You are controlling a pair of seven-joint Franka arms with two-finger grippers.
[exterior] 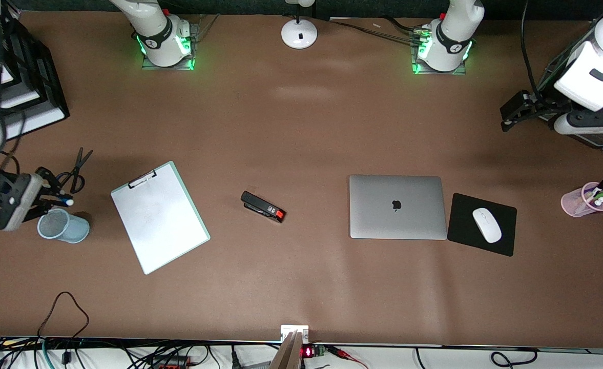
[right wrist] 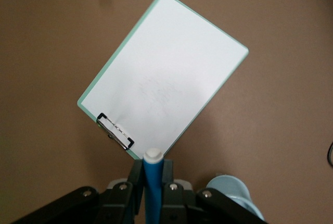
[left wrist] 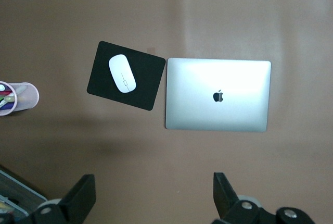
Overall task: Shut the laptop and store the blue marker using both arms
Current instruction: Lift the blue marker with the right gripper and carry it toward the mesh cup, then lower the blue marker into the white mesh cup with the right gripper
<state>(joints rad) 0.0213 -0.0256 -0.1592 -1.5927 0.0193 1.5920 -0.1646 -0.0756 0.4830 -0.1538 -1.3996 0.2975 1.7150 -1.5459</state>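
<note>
1. The laptop (exterior: 397, 206) lies shut on the tabletop (exterior: 301, 287), and a dark apple logo sits in the middle of its silver-grey lid. This brand sign shows in the front view and again in the left wrist view (left wrist: 218, 95). No lettering goes with it.
2. A small device (exterior: 307, 351) at the tabletop's edge nearest the front camera carries a red lit display. Its characters are too small to read.
3. The sheet on the clipboard (right wrist: 165, 73) bears only faint marks that cannot be made out as words.
4. Nothing else carries readable text, numbers or labels.
</note>
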